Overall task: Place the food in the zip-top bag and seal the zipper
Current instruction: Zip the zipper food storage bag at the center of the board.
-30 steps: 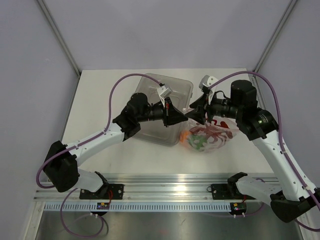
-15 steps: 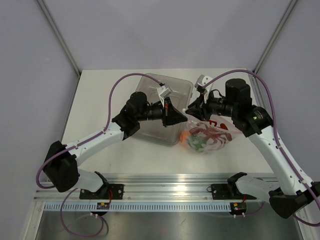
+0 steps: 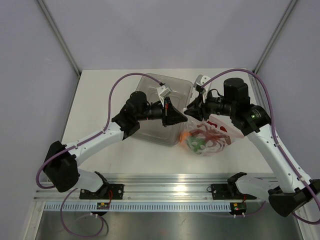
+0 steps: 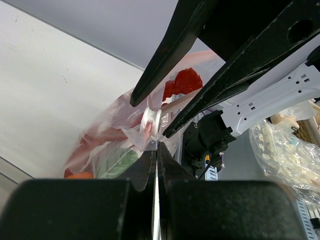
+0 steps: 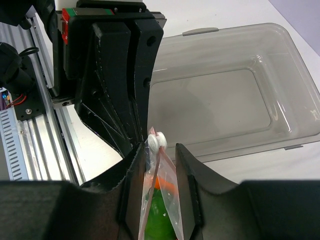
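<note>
The bag [image 3: 220,131] on the bench [image 3: 100,90] holds lobster [image 3: 207,131], pepper [image 3: 195,143] and orange [image 3: 184,136]. Loading appears complete; sealing is in hand. Left fingers [image 4: 149,162] are pressed together, pinching the bag's corner beside the slider [image 5: 156,141]. Right fingers [image 5: 132,180] stand spread astride the zipper [image 5: 149,215] at the slider. Next move calls for nipping the slider and drawing it along against the left's hold. Tray [image 5: 215,100] lies beyond.

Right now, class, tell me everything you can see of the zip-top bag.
The zip-top bag is floppy clear plastic with red print, lying on the table right of the clear tray. Red lobster, green pepper and orange fruit show inside. Its pink zipper edge, with a white slider, is raised: the left gripper pinches the corner, the right gripper, open, straddles it.
</note>
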Motion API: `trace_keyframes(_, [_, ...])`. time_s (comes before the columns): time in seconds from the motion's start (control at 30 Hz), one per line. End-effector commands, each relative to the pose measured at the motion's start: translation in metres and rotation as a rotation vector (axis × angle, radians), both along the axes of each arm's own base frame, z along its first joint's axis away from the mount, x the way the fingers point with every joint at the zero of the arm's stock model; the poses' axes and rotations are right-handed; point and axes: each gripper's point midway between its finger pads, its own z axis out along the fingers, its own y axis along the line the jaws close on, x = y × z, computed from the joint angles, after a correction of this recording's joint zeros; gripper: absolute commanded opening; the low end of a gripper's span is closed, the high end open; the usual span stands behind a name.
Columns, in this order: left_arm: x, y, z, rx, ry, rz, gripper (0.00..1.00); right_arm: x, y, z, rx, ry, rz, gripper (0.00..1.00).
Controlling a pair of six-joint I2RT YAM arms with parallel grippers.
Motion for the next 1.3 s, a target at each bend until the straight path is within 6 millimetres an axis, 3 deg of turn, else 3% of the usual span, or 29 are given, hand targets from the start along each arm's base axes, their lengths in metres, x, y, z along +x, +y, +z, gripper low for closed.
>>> trace_keyframes(0.0, [-0.002,0.000,0.050,-0.114,-0.112,-0.027,0.00,-0.003,0.011,0.024,0.056,-0.047,0.047,0.37])
trace_keyframes(0.07, [-0.002,0.000,0.051,-0.115,-0.110,-0.025,0.00,-0.003,0.012,0.023,0.059,-0.039,0.053,0.37])
trace_keyframes(0.37, [-0.002,0.001,0.050,-0.107,-0.111,-0.019,0.01,-0.002,0.012,0.027,0.075,-0.038,0.033,0.02])
trace_keyframes(0.43, [0.002,0.003,0.049,-0.099,-0.108,0.006,0.20,-0.003,0.011,0.026,0.075,-0.037,0.032,0.00])
trace_keyframes(0.5, [0.003,0.005,0.050,-0.097,-0.108,0.009,0.32,-0.005,0.010,0.027,0.076,-0.044,0.028,0.00])
trace_keyframes(0.63, [0.003,0.006,0.057,-0.107,-0.116,-0.004,0.37,-0.008,0.009,0.028,0.080,-0.050,0.030,0.00])
trace_keyframes(0.7, [0.000,0.004,0.060,-0.112,-0.118,-0.031,0.34,-0.009,0.008,0.030,0.086,-0.050,0.028,0.00])
trace_keyframes(0.93, [-0.005,-0.002,0.056,-0.120,-0.086,-0.091,0.00,-0.012,0.008,0.033,0.096,-0.051,0.030,0.00])
trace_keyframes(1.27, [0.001,0.004,0.060,-0.154,-0.099,-0.023,0.00,-0.015,0.005,0.027,0.100,-0.016,0.007,0.00])
